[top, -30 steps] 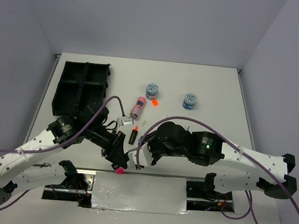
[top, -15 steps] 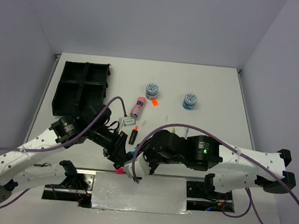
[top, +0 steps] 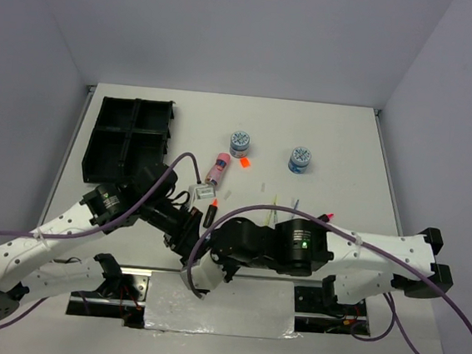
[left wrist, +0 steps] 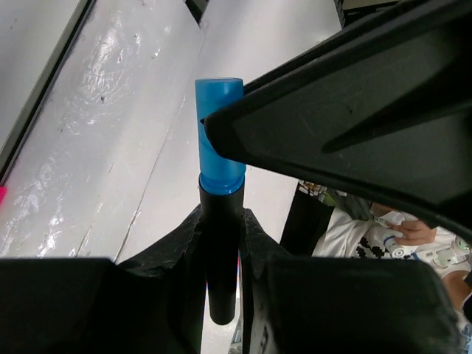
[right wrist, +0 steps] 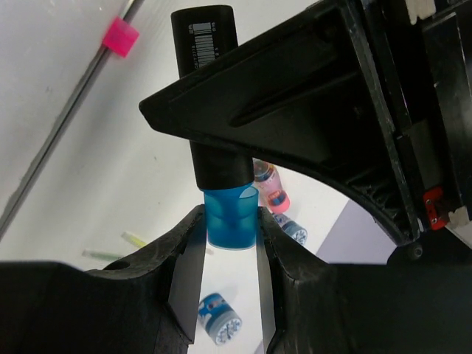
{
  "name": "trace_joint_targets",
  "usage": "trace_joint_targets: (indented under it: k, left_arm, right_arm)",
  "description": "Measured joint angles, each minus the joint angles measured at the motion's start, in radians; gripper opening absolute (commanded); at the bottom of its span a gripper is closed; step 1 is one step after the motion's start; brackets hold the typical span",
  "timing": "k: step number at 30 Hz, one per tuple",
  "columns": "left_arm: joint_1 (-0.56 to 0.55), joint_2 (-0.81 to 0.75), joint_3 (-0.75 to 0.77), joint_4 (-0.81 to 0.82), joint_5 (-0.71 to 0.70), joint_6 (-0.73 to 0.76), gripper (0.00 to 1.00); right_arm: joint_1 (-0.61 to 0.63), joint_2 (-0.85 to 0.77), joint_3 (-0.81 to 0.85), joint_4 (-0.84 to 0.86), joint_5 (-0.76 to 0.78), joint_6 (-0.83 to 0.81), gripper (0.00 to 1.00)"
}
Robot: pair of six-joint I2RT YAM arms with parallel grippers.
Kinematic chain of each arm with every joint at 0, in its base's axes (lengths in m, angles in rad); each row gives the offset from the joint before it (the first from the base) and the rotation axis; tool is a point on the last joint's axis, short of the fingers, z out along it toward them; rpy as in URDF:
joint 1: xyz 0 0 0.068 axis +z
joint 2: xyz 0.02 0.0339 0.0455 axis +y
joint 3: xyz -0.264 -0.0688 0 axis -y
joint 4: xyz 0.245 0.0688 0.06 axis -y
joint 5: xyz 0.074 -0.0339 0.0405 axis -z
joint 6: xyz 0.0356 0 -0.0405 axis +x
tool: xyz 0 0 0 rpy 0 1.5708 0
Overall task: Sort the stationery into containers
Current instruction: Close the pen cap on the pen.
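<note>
1. Two end effectors on one item: a short black marker with a blue cap [left wrist: 221, 199]. Black barrel pinched by the left end effector [left wrist: 221, 228], jaws narrow and tight against it. Cap end pinched by the right end effector [right wrist: 230, 228], jaws likewise closed in on the blue plastic.
2. Held in the air between the two arms, near the near edge of the white desk [top: 340, 137], well apart from the black plastic organiser tray [top: 131, 138] at the far left. Almost wholly hidden under the arms in the overhead view.
3. Most likely trouble: cap pulled off the barrel. Cause: any drawing apart along the marker's length with both grips tight. Result: two loose pieces instead of one.
4. Next: a drop. Cause: release by one side before the other hold is firm, or a hold on the cap alone with the barrel hanging from it. So close to the edge, possibly a fall off the desk.
5. Also possible: twisting or slipping in the jaws through arms moving out of step.
6. Long axis straight from one end effector to the other. Cap pointing away from the left wrist, into the right jaws; barcode-printed tail pointing back toward the left wrist. Heading across the desk impossible to tell from overhead.
</note>
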Motion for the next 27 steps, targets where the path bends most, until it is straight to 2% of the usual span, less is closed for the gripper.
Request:
trace_joint_targets:
  k: [16, 22, 27]
  left_arm:
    - [-0.014, -0.025, -0.002, 0.029, -0.100, 0.082, 0.00]
    - [-0.015, -0.160, -0.111, 0.254, -0.111, 0.085, 0.00]
    - [-0.015, -0.243, -0.189, 0.440, -0.132, 0.093, 0.00]
  right_arm:
    - [0.117, 0.183, 0.188, -0.233, 0.259, -0.023, 0.12]
    - [0.131, 0.143, 0.222, -0.232, 0.274, -0.069, 0.20]
    - [0.158, 0.155, 0.294, -0.260, 0.348, -0.120, 0.25]
